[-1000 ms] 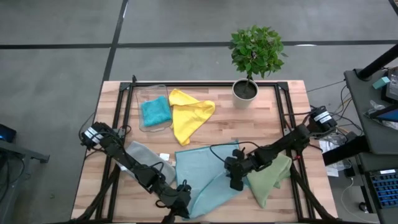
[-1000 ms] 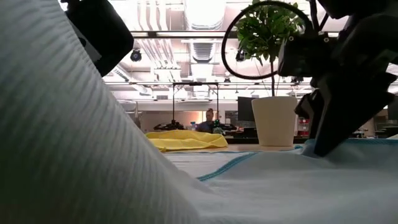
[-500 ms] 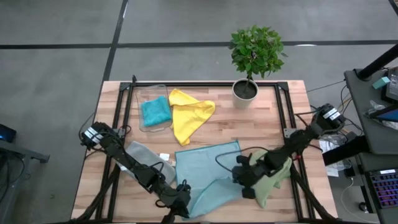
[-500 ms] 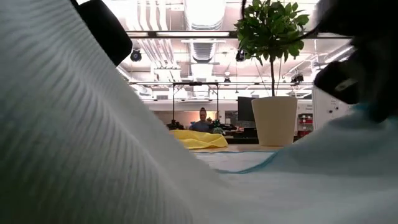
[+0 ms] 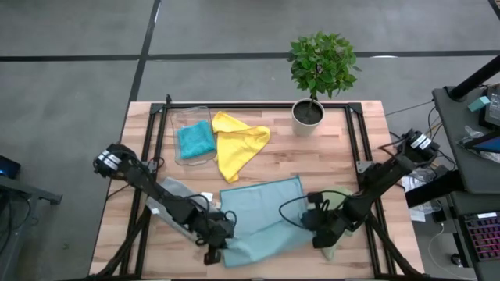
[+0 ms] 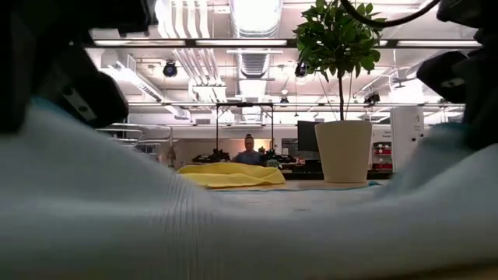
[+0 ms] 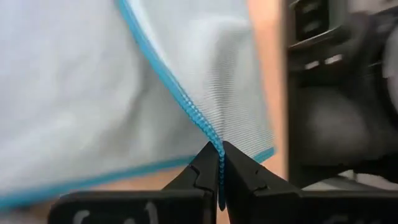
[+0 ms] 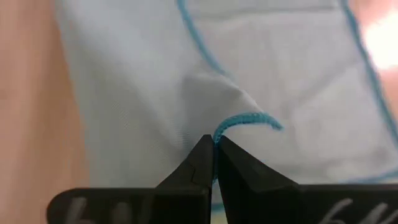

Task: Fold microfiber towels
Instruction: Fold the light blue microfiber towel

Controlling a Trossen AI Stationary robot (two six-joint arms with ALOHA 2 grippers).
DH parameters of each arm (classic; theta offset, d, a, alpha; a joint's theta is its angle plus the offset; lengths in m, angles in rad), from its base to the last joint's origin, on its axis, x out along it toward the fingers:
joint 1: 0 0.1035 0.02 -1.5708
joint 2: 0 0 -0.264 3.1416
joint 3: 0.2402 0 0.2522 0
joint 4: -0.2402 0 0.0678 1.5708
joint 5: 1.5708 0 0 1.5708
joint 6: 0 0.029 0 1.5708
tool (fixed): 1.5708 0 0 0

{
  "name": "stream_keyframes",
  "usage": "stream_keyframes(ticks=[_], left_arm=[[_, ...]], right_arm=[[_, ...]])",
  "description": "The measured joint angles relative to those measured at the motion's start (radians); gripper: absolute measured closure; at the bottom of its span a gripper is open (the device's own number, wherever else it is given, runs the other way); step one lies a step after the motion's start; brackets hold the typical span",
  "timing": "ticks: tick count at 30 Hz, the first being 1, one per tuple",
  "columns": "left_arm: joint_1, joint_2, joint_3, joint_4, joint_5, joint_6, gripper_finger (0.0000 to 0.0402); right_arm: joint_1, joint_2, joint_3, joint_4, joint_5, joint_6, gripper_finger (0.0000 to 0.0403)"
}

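At the tabletop's near edge the light blue towel [image 5: 262, 215] is pinched by its hem at both near corners: the left tool [image 5: 216, 243] and the right tool [image 5: 320, 234] are clamped on it. Both corners should be lifted level and carried together toward the far hem. Farther back, the clear bin [image 5: 184, 119] holds the folded teal towel [image 5: 195, 140].

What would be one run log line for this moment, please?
step: fold light blue towel | left gripper: jaws shut on its edge | right gripper: jaws shut on its edge | both at near side
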Motion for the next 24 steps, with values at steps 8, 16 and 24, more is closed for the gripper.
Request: stream_keyframes(ticks=[8, 16, 24], left_arm=[[0.078, -0.047, 0.000, -0.304, -0.117, 0.022, 0.0402], [0.167, -0.055, 0.000, -0.337, -0.183, 0.155, 0.0402], [0.247, -0.062, 0.000, -0.414, -0.238, 0.241, 0.0402]], right_arm=[[-0.082, -0.009, 0.001, -0.133, 0.078, -0.011, 0.0394], [-0.154, -0.007, 0.001, -0.232, 0.135, -0.026, 0.0394], [-0.206, -0.006, -0.001, -0.246, 0.158, -0.082, 0.0394]])
